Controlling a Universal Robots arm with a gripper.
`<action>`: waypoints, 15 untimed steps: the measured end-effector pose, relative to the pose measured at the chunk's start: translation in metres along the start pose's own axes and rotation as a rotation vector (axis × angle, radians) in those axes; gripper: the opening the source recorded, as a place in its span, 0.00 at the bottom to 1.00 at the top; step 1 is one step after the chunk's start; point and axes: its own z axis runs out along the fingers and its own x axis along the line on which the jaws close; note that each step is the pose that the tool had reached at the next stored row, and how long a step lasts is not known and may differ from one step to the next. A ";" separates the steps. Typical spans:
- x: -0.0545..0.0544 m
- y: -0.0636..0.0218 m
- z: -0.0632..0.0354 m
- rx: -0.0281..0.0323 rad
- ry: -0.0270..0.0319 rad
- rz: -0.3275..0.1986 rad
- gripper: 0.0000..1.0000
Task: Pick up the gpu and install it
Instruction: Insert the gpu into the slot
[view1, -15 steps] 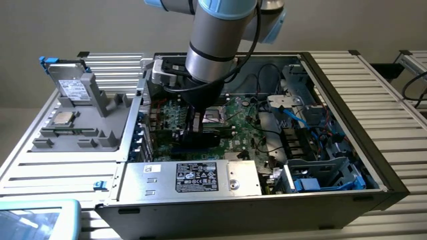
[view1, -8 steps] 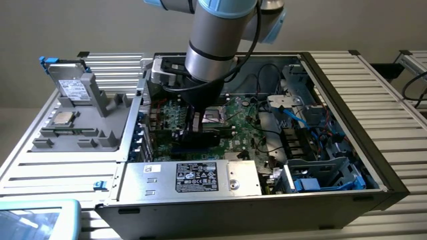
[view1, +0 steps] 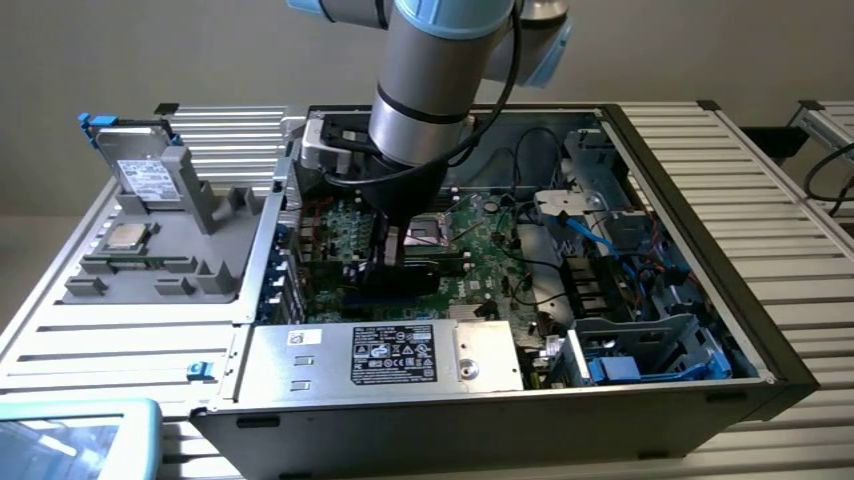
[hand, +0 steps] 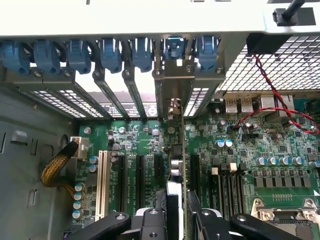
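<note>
Over the motherboard (hand: 260, 145), the claw (hand: 177, 220) grips the gpu (hand: 176, 165) edge-on — bracket end toward the rear slots.

We see a green motherboard (hand: 150, 135) studded with black slots (hand: 140, 180) and one white slot (hand: 102, 180), a row of blue clips (hand: 75, 52) along the pale grey case wall (hand: 150, 15), twisted red-and-black wires (hand: 265, 80) at upper right, a yellow braided cable (hand: 57, 167) at left, and the silver-and-blue arm (view1: 434, 70).
</note>
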 end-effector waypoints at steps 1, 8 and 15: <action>0.000 0.0001 0.0000 0.0000 0.0000 0.000 0.27; 0.001 0.0000 0.0002 0.0000 0.0004 -0.002 0.27; 0.003 0.0000 0.0003 -0.0003 -0.0123 -0.005 0.27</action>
